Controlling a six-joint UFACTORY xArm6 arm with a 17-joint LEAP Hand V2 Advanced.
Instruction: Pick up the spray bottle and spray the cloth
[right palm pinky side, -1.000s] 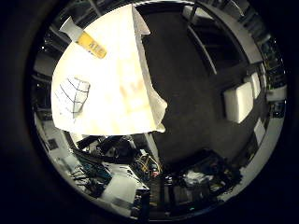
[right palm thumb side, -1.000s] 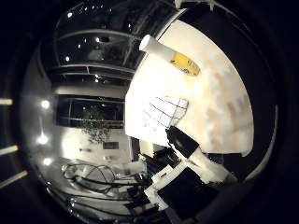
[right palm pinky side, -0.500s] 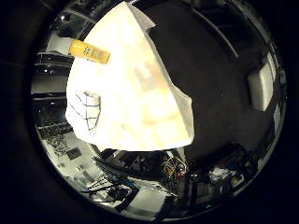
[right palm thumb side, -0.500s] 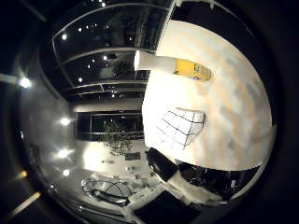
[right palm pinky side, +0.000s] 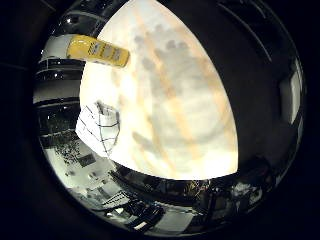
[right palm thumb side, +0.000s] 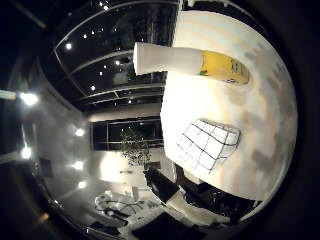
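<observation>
Below my palm, on the pale counter (right palm pinky side: 190, 100), a yellow-and-white spray bottle (right palm thumb side: 192, 62) stands near a folded grid-patterned cloth (right palm thumb side: 207, 145), while my fingers' state stays unreadable.

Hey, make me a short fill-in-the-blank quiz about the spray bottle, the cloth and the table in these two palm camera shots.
1. The spray bottle has a white top and a ____ body.
2. The cloth is white with a dark ____ pattern.
3. Both things rest on the ____.
4. The bottle and the cloth are ____, not touching.

Missing words: yellow; grid; table; apart
</observation>
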